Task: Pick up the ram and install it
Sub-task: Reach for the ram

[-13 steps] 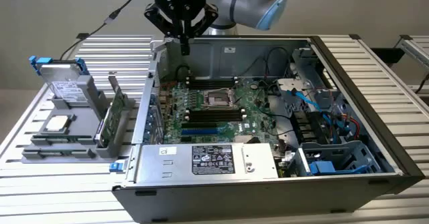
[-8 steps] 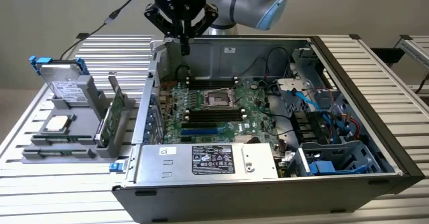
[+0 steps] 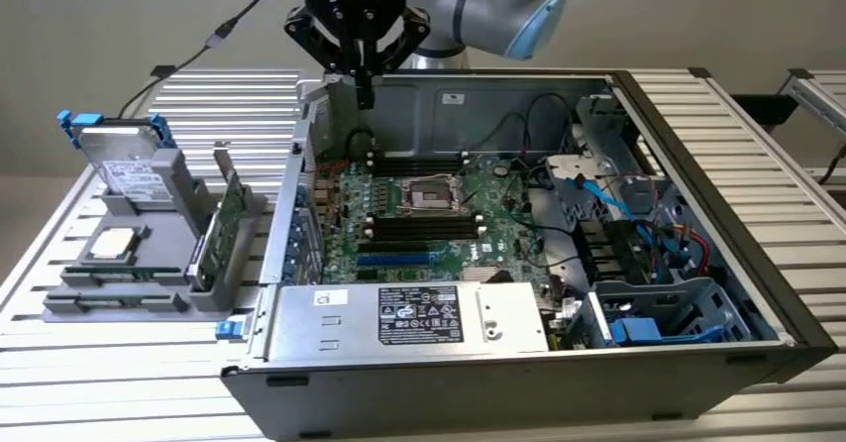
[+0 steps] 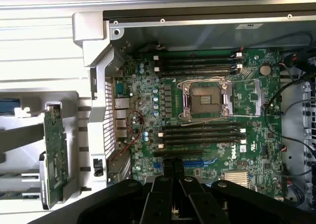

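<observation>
One arm [image 3: 492, 4], gripper [image 3: 367, 97] downward and closed, above the motherboard [image 3: 426, 226].

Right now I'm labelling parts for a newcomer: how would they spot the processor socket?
Look inside the open computer case at the green motherboard. Near its middle sits the processor socket, square and framed in silver metal, unlike the long black slots on either side.

Silver arm [image 3: 478, 8] with pale-blue joint caps [image 3: 540, 16] — black hand [image 3: 365, 93] bearing white lettering, perhaps Robotiq.
</observation>
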